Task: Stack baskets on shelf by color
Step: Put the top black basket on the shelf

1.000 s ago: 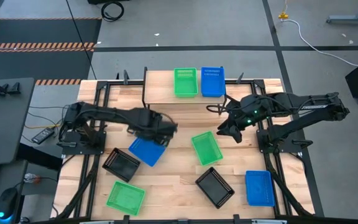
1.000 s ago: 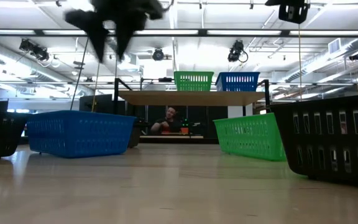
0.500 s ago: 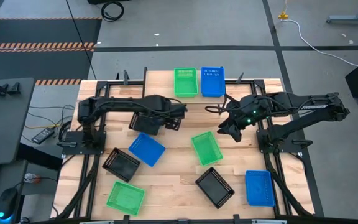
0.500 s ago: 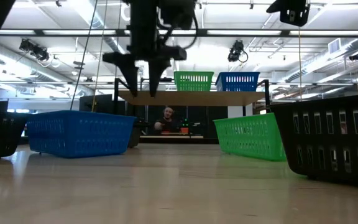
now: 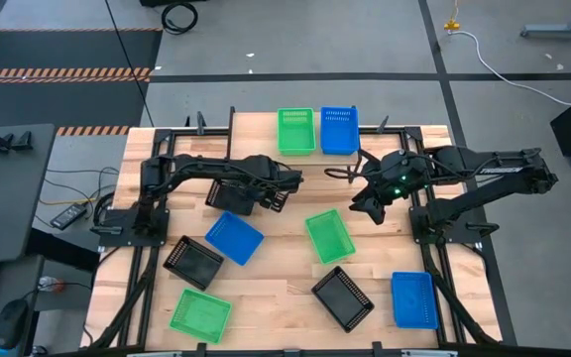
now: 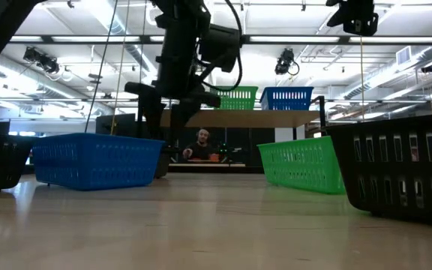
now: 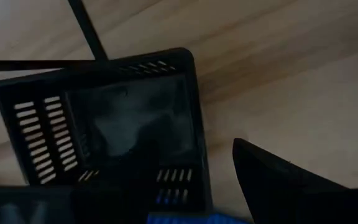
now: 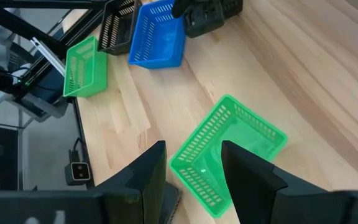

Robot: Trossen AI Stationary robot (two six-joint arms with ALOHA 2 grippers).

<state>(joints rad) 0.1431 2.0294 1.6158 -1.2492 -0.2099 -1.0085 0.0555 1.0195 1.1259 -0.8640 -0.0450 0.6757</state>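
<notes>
My left gripper [image 5: 278,186] [image 6: 172,105] is open and hangs over a black basket [image 5: 228,195] [image 7: 104,130] that stands on the table in front of the shelf; it touches nothing. One of its fingers [image 7: 278,180] shows beside that basket. The shelf [image 5: 256,139] [image 6: 231,117] carries a green basket [image 5: 296,131] [image 6: 235,97] and a blue basket [image 5: 339,130] [image 6: 286,98] side by side. My right gripper [image 5: 365,203] [image 8: 191,180] is open and empty, up in the air over a green basket [image 5: 328,236] [image 8: 229,155] on the table.
Other baskets stand on the table: a blue one [image 5: 234,238] [image 6: 96,160] just near of the black one, a black one [image 5: 193,262], a green one [image 5: 200,312], a black one [image 5: 343,296] [image 6: 403,172] and a blue one [image 5: 413,299]. A person sits behind the table [image 6: 201,146].
My left gripper has swung from above the blue basket toward the table's far edge and a little right, and now hangs over the black basket by the shelf; it has also turned slightly. No basket has moved.
</notes>
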